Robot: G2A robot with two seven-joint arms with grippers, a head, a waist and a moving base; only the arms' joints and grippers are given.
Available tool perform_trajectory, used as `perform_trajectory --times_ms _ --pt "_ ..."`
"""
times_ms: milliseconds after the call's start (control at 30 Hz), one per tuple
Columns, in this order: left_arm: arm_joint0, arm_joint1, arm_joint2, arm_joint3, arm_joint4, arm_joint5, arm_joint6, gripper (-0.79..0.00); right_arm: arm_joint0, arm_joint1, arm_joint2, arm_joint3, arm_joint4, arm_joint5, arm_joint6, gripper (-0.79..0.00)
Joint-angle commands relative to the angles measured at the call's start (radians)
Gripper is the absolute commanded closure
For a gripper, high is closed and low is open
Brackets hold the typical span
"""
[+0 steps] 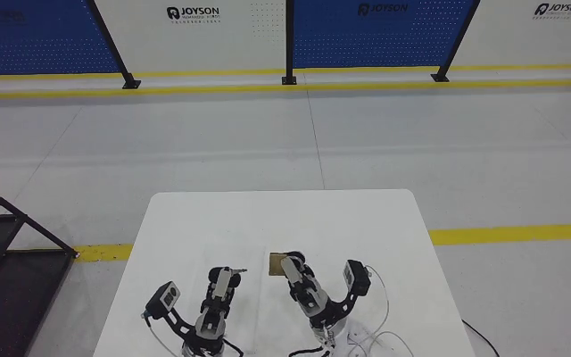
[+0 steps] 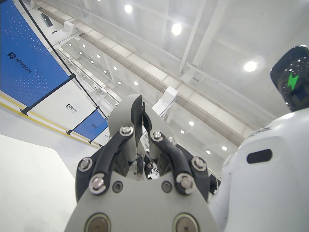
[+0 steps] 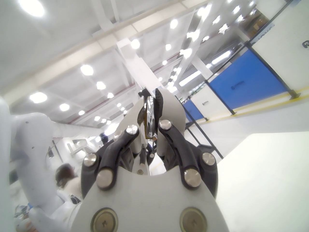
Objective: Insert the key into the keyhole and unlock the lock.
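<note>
Holds the key [image 1: 237, 269] pinched in the left hand [image 1: 225, 273], which is clenched on it with the tip poking right toward the lock [image 1: 278, 264]. Grips that brass lock in the right hand [image 1: 293, 266], clamped on its body. Sits just right of the key, a small gap between. Carries both over the near part of the table [image 1: 268, 214], left hand to the left, right hand to the right. Not yet inserted, by the look. Cannot tell which way the keyhole faces. Most likely to go wrong at the meeting: striking the lock's face with a tip off line, skidding along it, or twisting the key in so thin a pinch. Pushing hard could also turn the lock in its grasp, given no support behind it.
</note>
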Motion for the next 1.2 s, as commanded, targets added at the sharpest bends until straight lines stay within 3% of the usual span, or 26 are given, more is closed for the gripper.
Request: perform_trajectory --times_ms 0,367,1167 --pt "-0.008 -0.006 0.011 0.008 0.046 0.006 0.030 0.000 0.002 -0.003 -0.007 0.006 -0.002 -0.001 -0.004 0.000" --pt "-0.054 -0.035 0.058 0.087 0.284 0.076 0.213 0.000 -0.002 -0.008 0.003 0.009 0.016 -0.021 -0.007 0.000" --pt "-0.078 -0.045 0.082 0.121 0.335 0.107 0.267 0.000 -0.016 -0.015 0.008 0.003 0.002 -0.032 0.043 0.000"
